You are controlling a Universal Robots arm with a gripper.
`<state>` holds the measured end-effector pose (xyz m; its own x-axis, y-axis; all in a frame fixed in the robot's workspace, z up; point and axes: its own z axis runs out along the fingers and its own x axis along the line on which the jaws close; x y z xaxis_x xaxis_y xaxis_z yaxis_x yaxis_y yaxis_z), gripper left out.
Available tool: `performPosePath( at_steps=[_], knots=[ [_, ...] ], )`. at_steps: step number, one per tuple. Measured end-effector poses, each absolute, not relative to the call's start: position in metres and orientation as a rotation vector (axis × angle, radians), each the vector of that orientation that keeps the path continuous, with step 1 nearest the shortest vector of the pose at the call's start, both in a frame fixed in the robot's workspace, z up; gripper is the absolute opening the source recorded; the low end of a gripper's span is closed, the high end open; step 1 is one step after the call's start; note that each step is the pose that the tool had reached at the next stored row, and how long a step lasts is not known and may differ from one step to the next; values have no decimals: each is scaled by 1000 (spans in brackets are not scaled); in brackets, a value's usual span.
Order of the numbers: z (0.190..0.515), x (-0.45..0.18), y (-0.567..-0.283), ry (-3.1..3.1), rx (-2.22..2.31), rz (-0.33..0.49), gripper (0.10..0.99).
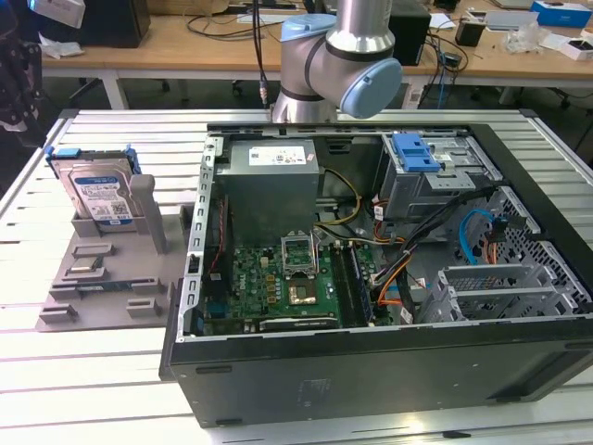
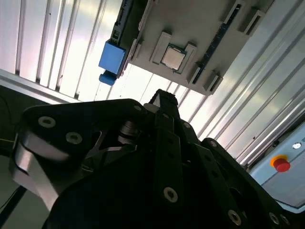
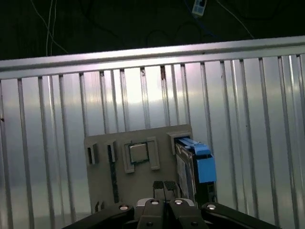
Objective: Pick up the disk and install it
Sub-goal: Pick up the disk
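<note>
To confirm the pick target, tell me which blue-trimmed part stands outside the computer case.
The disk, upright in the grey holder on the exterior view's left; the blue-latched cage sits inside the case.

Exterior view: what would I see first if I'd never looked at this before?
Your eye lands first on the big open computer case in the middle, with its green motherboard showing inside. Next comes the blue-framed disk, standing on edge in a grey holder on the exterior view's left. Behind the case rises the silver and blue robot arm.
</note>
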<state>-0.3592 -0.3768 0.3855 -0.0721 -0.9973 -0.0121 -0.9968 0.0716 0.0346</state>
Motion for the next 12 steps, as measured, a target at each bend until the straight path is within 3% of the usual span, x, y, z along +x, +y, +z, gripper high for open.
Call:
performPosePath(
  at_steps=[12],
  knots=[
    [386, -359, -377, -2158, 2260, -51, 106]
  ],
)
